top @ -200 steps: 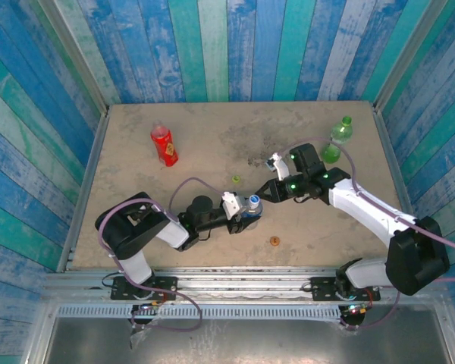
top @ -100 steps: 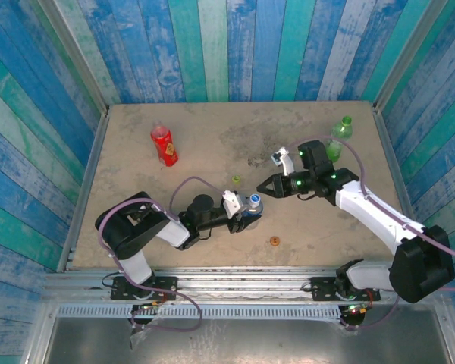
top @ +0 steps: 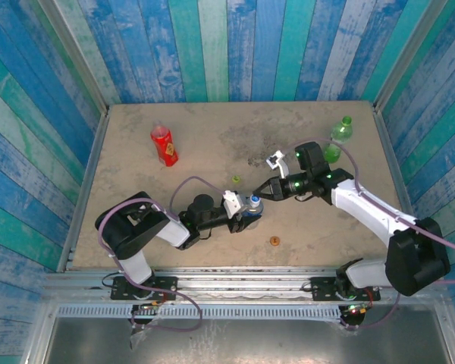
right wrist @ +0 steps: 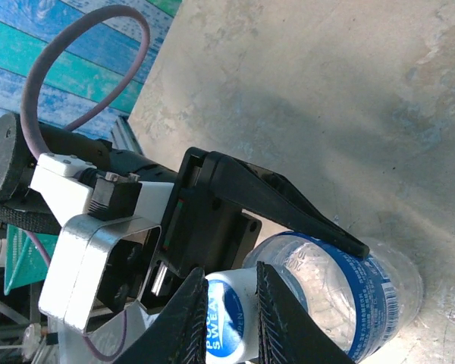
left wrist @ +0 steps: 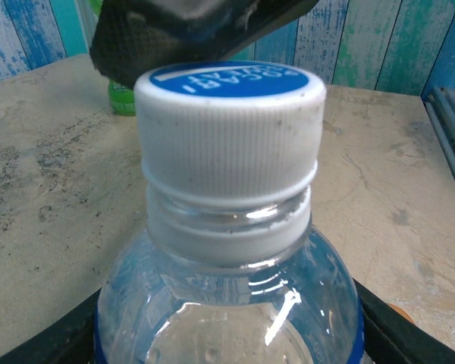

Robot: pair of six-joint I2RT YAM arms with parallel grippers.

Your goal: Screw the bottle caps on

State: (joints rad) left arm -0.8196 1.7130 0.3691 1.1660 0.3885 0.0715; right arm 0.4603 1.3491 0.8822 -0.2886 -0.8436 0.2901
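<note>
The short clear bottle [top: 245, 213] with a blue label stands upright in my left gripper [top: 241, 213], which is shut on its body; its fingers [left wrist: 411, 338] flank the bottle [left wrist: 227, 303]. The blue and white cap [left wrist: 229, 129] sits on the neck. My right gripper [right wrist: 231, 271] is close to that cap [right wrist: 226, 322], slightly open. The right gripper [top: 260, 194] reaches toward the cap [top: 254, 201] from the right. A red bottle [top: 164, 145] stands at the far left and a green bottle [top: 336, 140] at the far right. A light green cap [top: 236, 180] and an orange cap [top: 274, 241] lie loose.
Blue and green plank walls enclose the tan table [top: 197, 129] on three sides. The right arm [top: 364, 208] stretches across the right half. A metal rail [top: 235, 274] runs along the near edge.
Half a second ago the right gripper had drawn back off the cap; now it is close to the cap again. The left gripper and the bottle have stayed put.
</note>
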